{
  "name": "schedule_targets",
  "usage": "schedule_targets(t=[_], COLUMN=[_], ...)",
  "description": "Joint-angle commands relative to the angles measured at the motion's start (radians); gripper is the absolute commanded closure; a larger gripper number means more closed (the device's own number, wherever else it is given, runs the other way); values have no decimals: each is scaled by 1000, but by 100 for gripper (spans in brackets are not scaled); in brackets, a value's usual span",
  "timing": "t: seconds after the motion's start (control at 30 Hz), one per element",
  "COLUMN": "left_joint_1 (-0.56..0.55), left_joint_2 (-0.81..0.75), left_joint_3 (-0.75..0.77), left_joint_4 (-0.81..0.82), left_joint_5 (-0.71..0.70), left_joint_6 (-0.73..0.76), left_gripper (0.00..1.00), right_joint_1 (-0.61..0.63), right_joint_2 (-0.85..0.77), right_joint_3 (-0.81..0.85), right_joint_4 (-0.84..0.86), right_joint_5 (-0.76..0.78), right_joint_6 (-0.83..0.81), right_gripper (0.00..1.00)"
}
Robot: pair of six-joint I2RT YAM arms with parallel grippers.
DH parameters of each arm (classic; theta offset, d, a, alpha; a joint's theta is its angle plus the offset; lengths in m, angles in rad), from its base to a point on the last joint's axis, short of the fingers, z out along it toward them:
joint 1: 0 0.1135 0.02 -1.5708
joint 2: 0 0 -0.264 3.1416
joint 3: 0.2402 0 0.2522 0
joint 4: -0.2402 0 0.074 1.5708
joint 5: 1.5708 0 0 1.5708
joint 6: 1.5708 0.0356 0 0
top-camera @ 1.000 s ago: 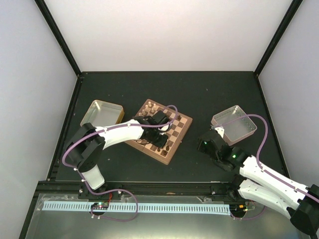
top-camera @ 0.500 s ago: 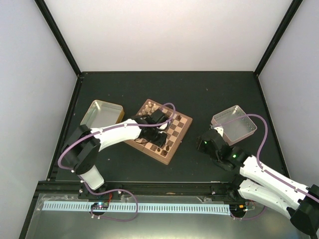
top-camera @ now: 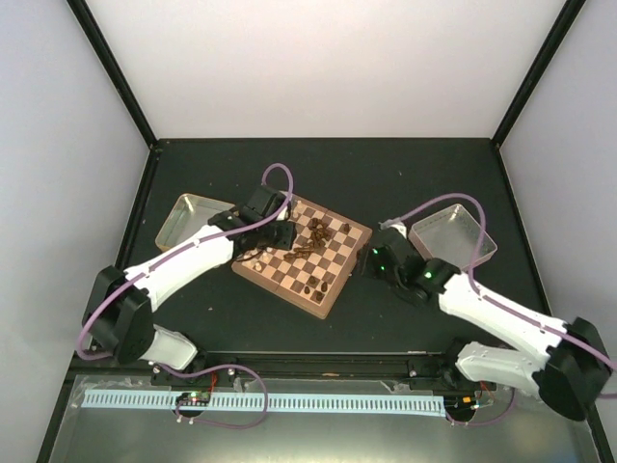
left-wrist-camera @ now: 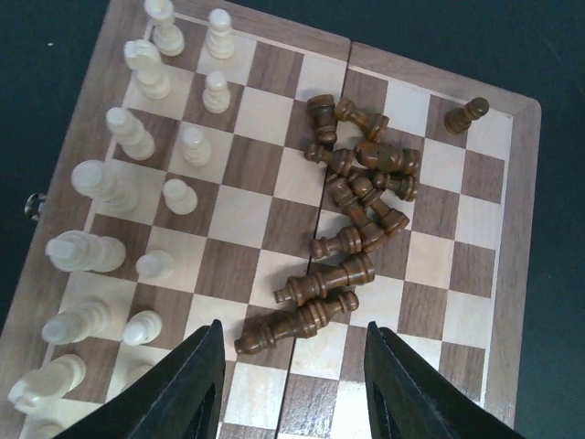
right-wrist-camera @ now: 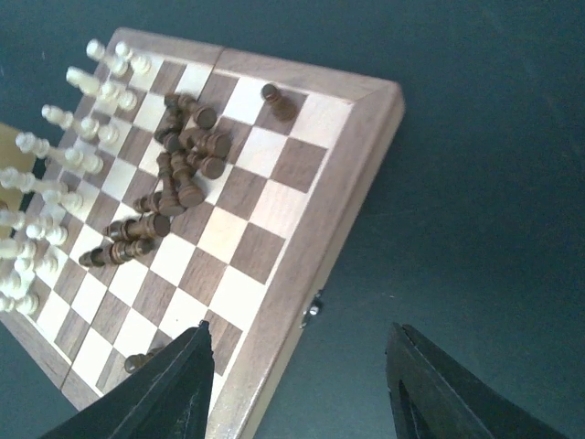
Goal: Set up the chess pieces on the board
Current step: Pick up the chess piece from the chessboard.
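The chess pieces [left-wrist-camera: 361, 187] on the board [left-wrist-camera: 425, 256]

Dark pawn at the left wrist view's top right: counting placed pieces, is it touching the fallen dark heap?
Apart. The left wrist view shows a plain gap between the pawn and the heap.

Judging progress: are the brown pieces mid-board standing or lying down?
Lying down: the brown pieces lie tipped in a heap on the board; one brown pawn near the corner stands upright.

Checkered board [left-wrist-camera: 430, 265] — cream pieces [left-wrist-camera: 102, 183], seemingly dark-brown pieces [left-wrist-camera: 364, 194].
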Motion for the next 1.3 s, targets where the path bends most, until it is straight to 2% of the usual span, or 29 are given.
schedule_targets(t=[0.0, 0.13, 0.33, 0.43, 0.63, 1.0, 1.27], left_joint_1=[17, 20, 25, 28, 41, 88, 97], left_joint_2=[-96, -158, -190, -195, -198, -201, -195], left_joint_3=[-64, -129, -155, -164, -161, -131, -133], left_joint_4=[103, 169, 184, 183, 181, 163, 153], left_joint_5=[-28, -23, 18, 35, 54, 67, 83], left_joint_6=[-40, -68, -68, -68, -59, -42, -43], left_gripper=[55, 54, 53, 53, 53, 53, 53], right_joint_1=[-4, -5, -34, -56, -74, -116, -118], right_joint_2=[140, 294, 521, 610, 764, 895, 925], right_joint_3=[128, 248, 396, 478, 644, 740, 738], right_joint_4=[42, 31, 34, 17, -86, -122, -118], right_joint_5=[-88, -125, -186, -193, -111, -205, -245], right_joint_6=[-123, -133, -120, -180, -341, -566, -633], right_gripper=[46, 45, 49, 54, 63, 63, 71])
